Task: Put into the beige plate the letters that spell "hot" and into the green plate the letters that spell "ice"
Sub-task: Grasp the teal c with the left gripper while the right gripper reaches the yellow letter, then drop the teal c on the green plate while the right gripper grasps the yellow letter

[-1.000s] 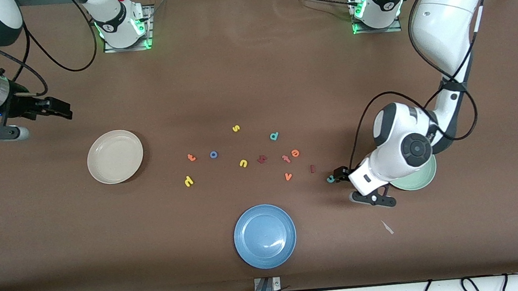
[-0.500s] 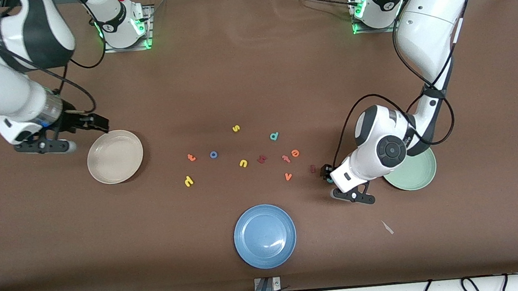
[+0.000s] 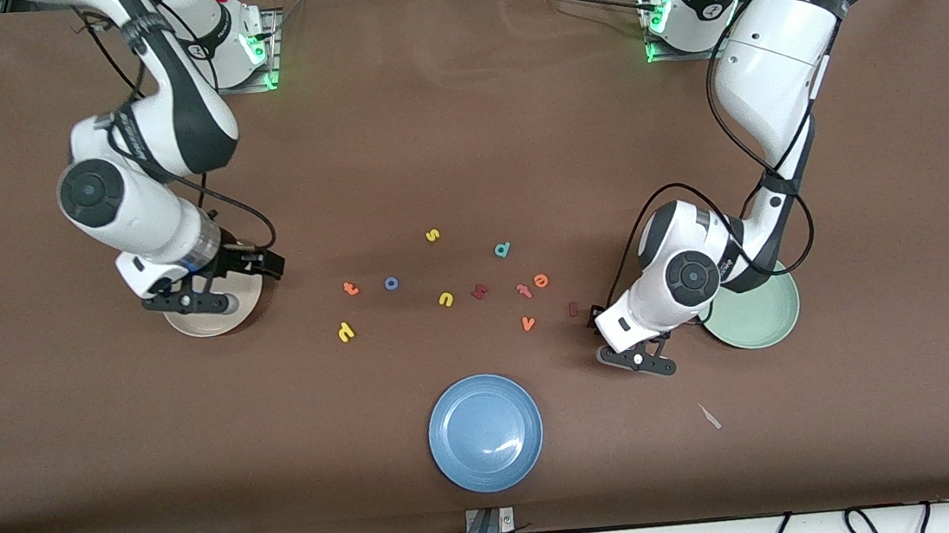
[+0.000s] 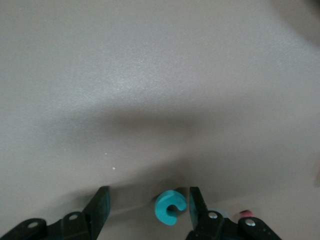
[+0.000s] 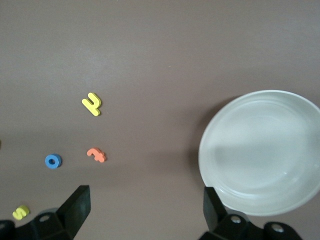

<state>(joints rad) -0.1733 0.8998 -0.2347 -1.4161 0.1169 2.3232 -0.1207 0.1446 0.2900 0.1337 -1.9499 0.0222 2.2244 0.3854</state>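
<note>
The blue plate [image 3: 486,432] lies nearest the front camera, with nothing in it. Farther back, the left gripper [image 3: 597,317] is down at the table [image 3: 461,128], just beside the green plate [image 3: 758,322] on the side toward the right arm's end. Its fingers [image 4: 100,205] stand apart. The teal c [image 4: 170,207] lies flat on the table between them, close against one finger and clear of the other (released, not clamped). The front view hides the c under the wrist. The green plate holds no letters.

Near the gripper lie the dark red i [image 3: 573,309] and an orange v [image 3: 528,323]. The yellow h [image 3: 346,332] lies about as near the camera, well off toward the right arm's end. Slightly farther from the camera are the yellow u [image 3: 445,299], a dark red angular letter [image 3: 479,291], a redder t-like letter [image 3: 524,290] and the orange e [image 3: 541,279] beside it. Next come the blue o [image 3: 391,283] and the orange t [image 3: 350,288], near each other. The teal d [image 3: 502,250] and the yellow s [image 3: 432,236] lie farthest.

The right gripper [image 3: 272,265] hangs over the rim of the beige plate [image 3: 210,325], jaws wide and holding nothing. That plate is bare too.
</note>
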